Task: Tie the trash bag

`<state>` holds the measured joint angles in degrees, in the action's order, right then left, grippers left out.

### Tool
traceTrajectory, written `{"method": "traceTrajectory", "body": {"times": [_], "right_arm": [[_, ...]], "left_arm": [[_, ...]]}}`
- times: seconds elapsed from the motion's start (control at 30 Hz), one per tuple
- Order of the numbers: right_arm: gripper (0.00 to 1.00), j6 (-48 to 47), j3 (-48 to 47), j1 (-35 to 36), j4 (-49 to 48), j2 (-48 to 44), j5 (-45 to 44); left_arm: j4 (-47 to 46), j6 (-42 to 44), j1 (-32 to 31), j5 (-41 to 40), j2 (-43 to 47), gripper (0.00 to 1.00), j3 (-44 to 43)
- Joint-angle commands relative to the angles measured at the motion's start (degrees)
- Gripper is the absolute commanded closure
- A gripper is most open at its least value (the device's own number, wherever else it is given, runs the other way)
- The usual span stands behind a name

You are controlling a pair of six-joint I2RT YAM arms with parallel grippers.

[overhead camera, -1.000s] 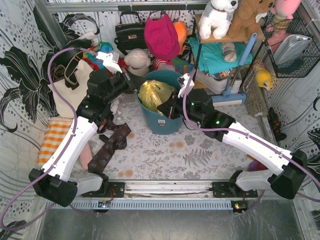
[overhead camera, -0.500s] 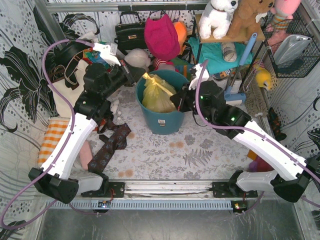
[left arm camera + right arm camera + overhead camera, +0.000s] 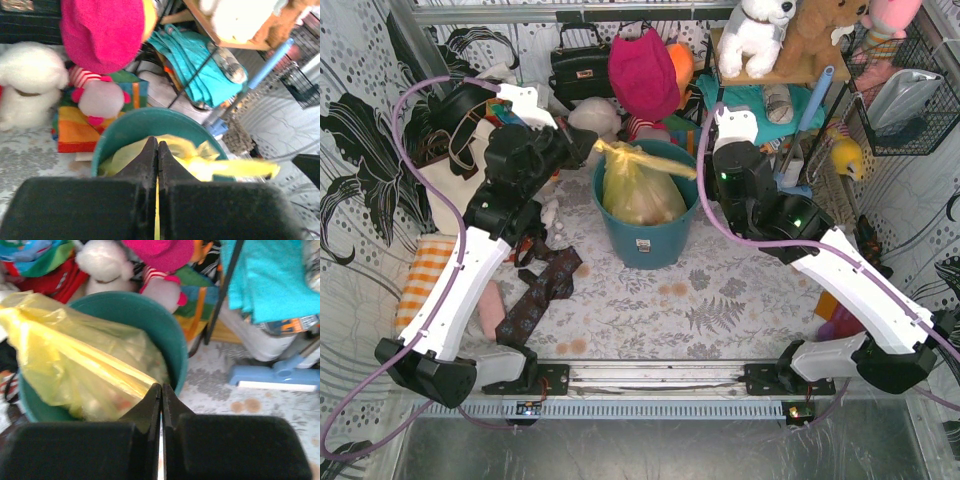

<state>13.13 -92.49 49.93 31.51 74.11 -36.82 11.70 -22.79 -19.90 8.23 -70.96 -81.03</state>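
Observation:
The yellow trash bag point(image 3: 638, 192) sits in the teal bucket point(image 3: 645, 240) at the table's back middle, with pale crumpled paper showing through. Its top is stretched sideways into a taut band above the rim. My left gripper point(image 3: 594, 147) is shut on the band's left end. My right gripper point(image 3: 700, 172) is shut on its right end. In the left wrist view the shut jaws pinch yellow plastic point(image 3: 200, 165) over the bucket point(image 3: 120, 131). In the right wrist view a taut yellow strip point(image 3: 90, 360) runs into the shut jaws, with the bucket rim point(image 3: 170, 340) beside it.
A cream tote bag point(image 3: 455, 170) stands at the back left. Soft toys, a black handbag point(image 3: 582, 68) and a pink hat point(image 3: 642, 72) crowd the back. A shelf rack with teal cloth point(image 3: 750, 110) and a blue mop point(image 3: 782, 195) stands at the right. A dark patterned cloth point(image 3: 542, 290) lies by the left arm.
Both grippers rose and drew apart, stretching the bag's top from a small bunch into a long taut band. The bag has lifted higher in the bucket.

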Motion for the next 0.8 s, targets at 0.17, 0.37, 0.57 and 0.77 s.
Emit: {"method": "traceTrajectory", "body": {"times": [0.17,0.37,0.57,0.77], "right_arm": [[1.0,-9.4,-4.8,-0.7,5.6,1.9,-6.5],[0.84,-4.9,0.1,-1.7,3.0,-0.2,26.1],[0.51,-1.8,3.3,-1.9,-3.0,3.5,38.6],[0.59,1.4,4.5,-4.4,-6.2,5.8,42.5]], "left_arm": [[-3.2,4.6,1.0,-7.8,0.2,1.0,-0.4],[-11.0,3.8,1.0,4.0,-2.0,1.0,2.5],[-12.9,3.2,1.0,9.7,-6.0,1.0,-0.8],[-12.7,2.9,1.0,11.2,-8.1,1.0,-3.1]]}}
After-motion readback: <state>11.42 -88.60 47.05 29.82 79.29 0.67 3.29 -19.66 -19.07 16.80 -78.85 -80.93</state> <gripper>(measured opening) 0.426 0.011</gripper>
